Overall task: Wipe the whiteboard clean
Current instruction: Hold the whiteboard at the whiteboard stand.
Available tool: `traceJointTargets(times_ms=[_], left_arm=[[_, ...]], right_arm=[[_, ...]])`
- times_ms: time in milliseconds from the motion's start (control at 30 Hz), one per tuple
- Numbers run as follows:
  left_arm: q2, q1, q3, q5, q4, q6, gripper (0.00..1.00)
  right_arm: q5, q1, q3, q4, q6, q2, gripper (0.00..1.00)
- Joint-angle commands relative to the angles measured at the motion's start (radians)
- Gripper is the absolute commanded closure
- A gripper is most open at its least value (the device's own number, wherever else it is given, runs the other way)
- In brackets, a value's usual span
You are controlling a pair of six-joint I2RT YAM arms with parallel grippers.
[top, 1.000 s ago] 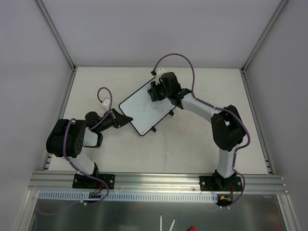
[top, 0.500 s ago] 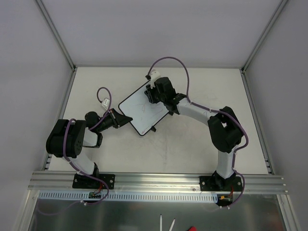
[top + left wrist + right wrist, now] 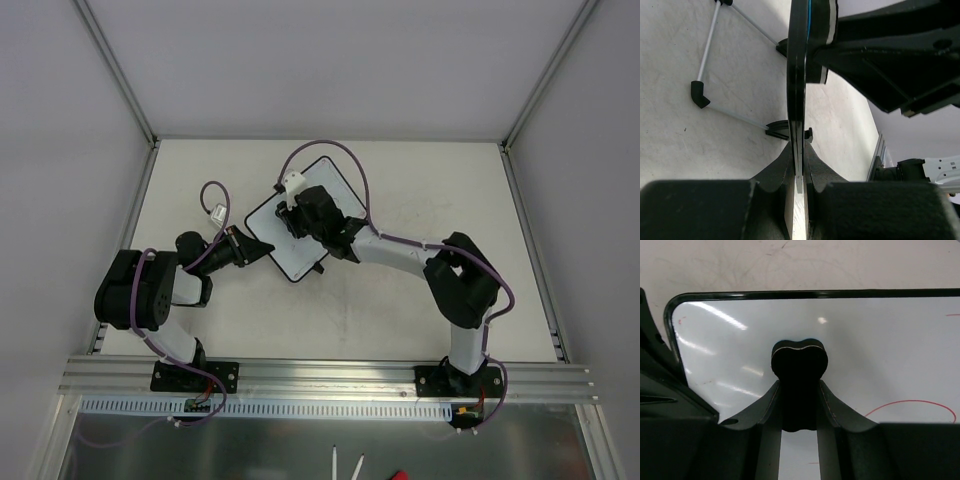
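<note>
My left gripper (image 3: 799,150) clamps the edge of the small white black-rimmed whiteboard (image 3: 281,247) near the middle of the table (image 3: 400,310). My right gripper (image 3: 800,390) pinches the black bone-shaped eraser (image 3: 799,356) on it. I'd press evenly and sweep over that red curved line (image 3: 912,407).

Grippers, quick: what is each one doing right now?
Left gripper: shut, clamping the whiteboard by its edge.
Right gripper: shut on the black eraser, over the whiteboard.
</note>
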Motion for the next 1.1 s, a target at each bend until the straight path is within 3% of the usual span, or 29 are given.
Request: traceJointTargets(times_ms=[0,400,667,767,1067], left_arm=[[-0.046,-0.003,0.009,0.063,0.283,0.038,1.0],[-0.066,-0.003,0.014,0.062,0.243,0.053,1.0],[-0.068,-0.003,0.014,0.062,0.24,0.053,1.0],[-0.066,-0.003,0.017,0.062,0.24,0.052,1.0],[-0.066,-0.003,0.017,0.062,0.24,0.053,1.0]], right_arm=[[-0.142,0.089,-0.042,-0.052,0.027,0.025,1.0],[-0.122,0.141,-0.096,-0.033,0.044,0.026,1.0],[0.002,0.138,-0.127,-0.021,0.064,0.025,1.0],[0.061,0.122,-0.145,-0.014,0.104,0.031,1.0],[0.038,0.003,-0.159,-0.01,0.182,0.025,1.0]])
